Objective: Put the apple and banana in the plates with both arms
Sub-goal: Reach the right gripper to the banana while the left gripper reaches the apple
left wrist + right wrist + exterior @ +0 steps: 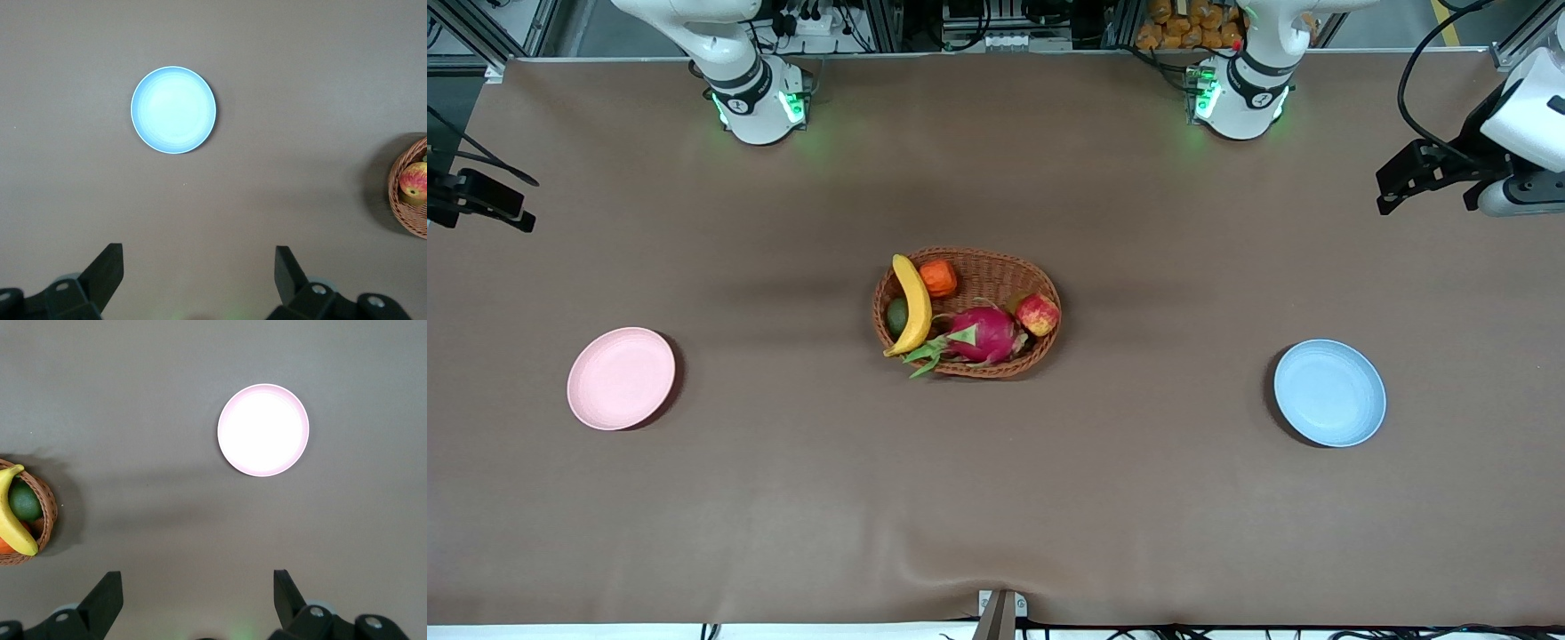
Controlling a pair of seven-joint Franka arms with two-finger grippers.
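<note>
1. The counter (996,498) is a wide brown surface, with both arms' bases along the edge farthest from the front camera.
2. The left arm (1249,76) and the right arm (738,76) are each raised high, one over its own end of the counter, and both wait.
3. The left gripper (197,277) hangs high over the counter toward the left arm's end, its jaws released and spread wide around nothing; the right gripper (197,597) hangs the same way over the right arm's end, jaws also released and empty.
4. The wicker basket (996,267) sits at the middle of the counter, well apart from both plates.
5. The blue plate (1329,392) lies bare toward the left arm's end, and the pink plate (621,378) lies bare toward the right arm's end; both are slightly nearer the front camera than the basket.
6. The banana (912,305) lies in the basket along the rim at the right arm's end, one tip over the edge.
7. The dragon fruit (983,335) fills the basket's part nearest the front camera.
8. The apple (1037,314) rests in the basket at the left arm's end, just beside the dragon fruit.
9. The orange fruit (938,278) touches the banana, and a green fruit (896,316) is tucked between banana and rim.
</note>
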